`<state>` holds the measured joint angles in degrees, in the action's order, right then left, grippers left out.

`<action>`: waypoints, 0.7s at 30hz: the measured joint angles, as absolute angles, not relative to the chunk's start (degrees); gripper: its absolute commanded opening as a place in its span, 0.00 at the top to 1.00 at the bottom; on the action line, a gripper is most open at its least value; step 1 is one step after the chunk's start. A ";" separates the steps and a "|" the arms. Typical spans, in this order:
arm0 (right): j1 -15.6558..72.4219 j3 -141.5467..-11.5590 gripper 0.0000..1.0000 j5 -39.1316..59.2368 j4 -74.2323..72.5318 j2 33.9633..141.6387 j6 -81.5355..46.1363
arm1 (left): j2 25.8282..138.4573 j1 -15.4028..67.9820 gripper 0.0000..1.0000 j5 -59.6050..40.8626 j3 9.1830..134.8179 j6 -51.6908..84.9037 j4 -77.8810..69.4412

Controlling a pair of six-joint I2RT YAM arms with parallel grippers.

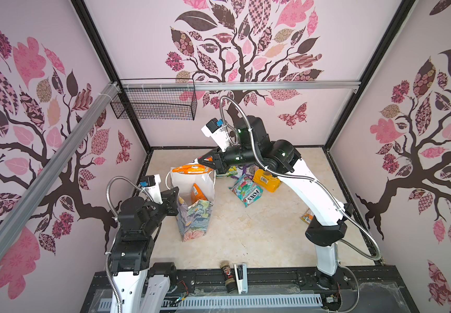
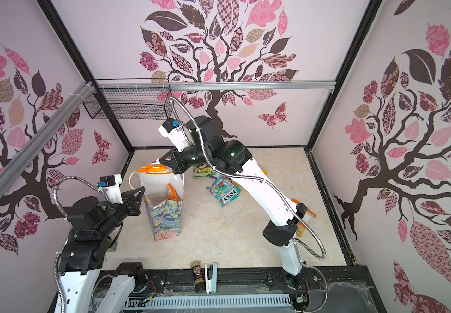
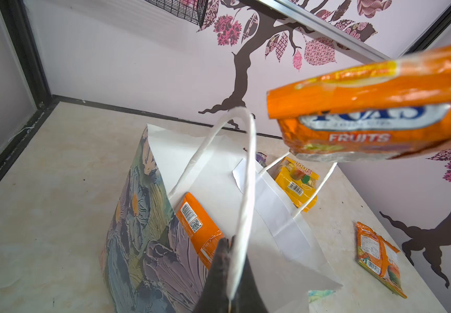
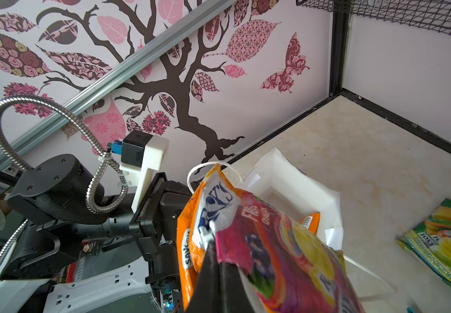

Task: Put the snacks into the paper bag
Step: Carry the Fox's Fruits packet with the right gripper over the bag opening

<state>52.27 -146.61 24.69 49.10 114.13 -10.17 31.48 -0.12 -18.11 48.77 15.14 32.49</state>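
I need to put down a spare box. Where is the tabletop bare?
Bare: the wide patch between the paper bag, the teal packet and the jar and stapler at the near edge. Crowded: beyond the bag, where packets cluster under the right arm.

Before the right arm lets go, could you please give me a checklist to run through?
1. The right gripper is shut on the orange packet: ok.
2. The left gripper is shut on the cord handle: ok.
3. The paper bag stands upright, mouth open: ok.
4. The orange packet hangs squarely over the mouth: cannot tell; it is near the far rim.
5. Room in the bag: ok; a second orange packet leans inside.
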 measured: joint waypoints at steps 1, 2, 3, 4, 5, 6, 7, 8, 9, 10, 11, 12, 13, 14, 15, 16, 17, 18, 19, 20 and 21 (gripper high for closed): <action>52.27 -146.50 1.00 24.71 49.12 114.17 -9.74 | 31.38 -0.12 1.00 -18.09 48.64 15.14 32.51; 52.27 -146.45 1.00 24.69 49.21 114.28 -9.17 | 31.31 -0.12 1.00 -18.09 48.56 15.16 32.60; 52.27 -146.39 1.00 24.67 49.36 114.43 -8.51 | 31.27 -0.12 1.00 -18.06 48.51 15.16 32.64; 52.27 -146.34 1.00 24.69 49.63 114.69 -7.68 | 31.27 -0.12 1.00 -18.06 48.47 15.18 32.67; 52.27 -146.30 1.00 24.69 49.93 114.91 -6.92 | 31.20 -0.12 1.00 -18.06 48.40 15.18 32.67; 52.34 -146.28 1.00 24.58 50.52 115.26 -5.89 | 31.16 -0.12 1.00 -18.04 48.36 15.18 32.69; 52.38 -146.26 1.00 24.25 51.16 115.63 -4.95 | 31.09 -0.12 1.00 -18.02 48.29 15.18 32.67; 52.45 -146.21 1.00 23.86 51.77 115.98 -4.01 | 31.05 -0.12 1.00 -18.00 48.29 15.20 32.69; 52.56 -146.04 1.00 23.22 52.49 116.31 -2.83 | 31.05 -0.12 1.00 -18.00 48.29 15.20 32.67; 52.69 -145.75 1.00 22.44 53.12 116.57 -1.61 | 31.05 -0.12 1.00 -17.96 48.29 15.20 32.69; 52.86 -145.64 1.00 21.80 53.80 116.77 -0.62 | 31.03 -0.12 1.00 -17.85 48.29 15.20 32.67; 53.12 -145.40 1.00 20.97 54.72 116.97 0.67 | 31.03 -0.12 1.00 -17.82 48.29 15.20 32.69; 53.39 -145.27 1.00 20.29 55.57 117.08 1.78 | 31.03 -0.12 1.00 -17.74 48.29 15.22 32.67; 53.69 -145.14 1.00 19.68 56.21 117.12 2.74 | 31.00 -0.12 1.00 -17.65 48.29 15.20 32.67; 54.02 -145.08 1.00 19.16 56.80 117.12 3.64 | 31.00 -0.14 1.00 -17.61 48.29 15.22 32.67; 54.37 -145.05 1.00 18.65 57.30 117.12 4.49 | 31.00 -0.14 1.00 -17.61 48.29 15.22 32.67; 54.57 -145.05 1.00 18.24 57.67 117.12 5.15 | 31.00 -0.14 1.00 -17.58 48.29 15.22 32.67; 54.92 -145.05 1.00 17.72 58.02 117.12 5.91 | 31.00 -0.14 1.00 -17.56 48.29 15.22 32.67; 55.37 -145.05 1.00 17.06 58.33 117.12 6.76 | 31.00 -0.14 1.00 -17.54 48.29 15.22 32.67; 55.75 -145.05 1.00 16.45 58.67 117.12 7.51 | 31.00 -0.14 1.00 -17.43 48.29 15.22 32.67; 56.23 -145.05 1.00 15.51 59.16 117.12 8.47 | 31.00 -0.14 1.00 -17.37 48.29 15.22 32.67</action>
